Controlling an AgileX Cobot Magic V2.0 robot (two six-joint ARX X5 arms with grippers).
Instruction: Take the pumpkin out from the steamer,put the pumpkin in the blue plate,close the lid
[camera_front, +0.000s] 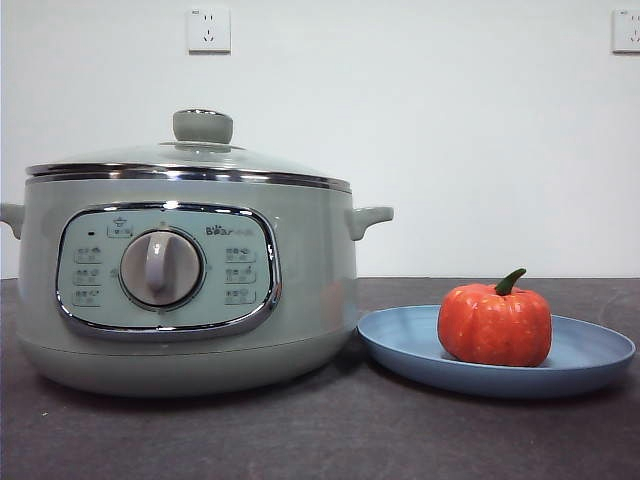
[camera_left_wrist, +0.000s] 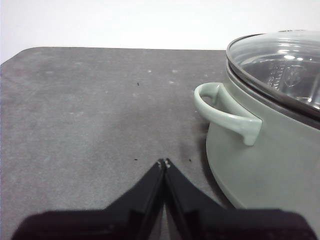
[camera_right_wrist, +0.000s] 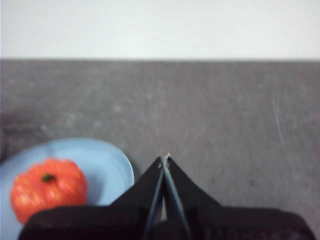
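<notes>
The orange-red pumpkin (camera_front: 494, 324) with its green stem stands upright in the blue plate (camera_front: 590, 355), right of the steamer (camera_front: 300, 290). The glass lid (camera_front: 130, 157) with its sage-green knob sits closed on the steamer's chrome rim. In the left wrist view my left gripper (camera_left_wrist: 164, 162) is shut and empty above the dark table, beside the steamer's side handle (camera_left_wrist: 222, 107); the lid (camera_left_wrist: 280, 60) shows on the pot. In the right wrist view my right gripper (camera_right_wrist: 165, 159) is shut and empty, beside the plate (camera_right_wrist: 107, 162) holding the pumpkin (camera_right_wrist: 47, 195). Neither gripper shows in the front view.
The dark grey table (camera_front: 330, 430) runs to a white wall with two sockets (camera_front: 208, 29). The steamer's handle (camera_front: 370, 218) juts toward the plate, whose rim nearly touches the pot's base.
</notes>
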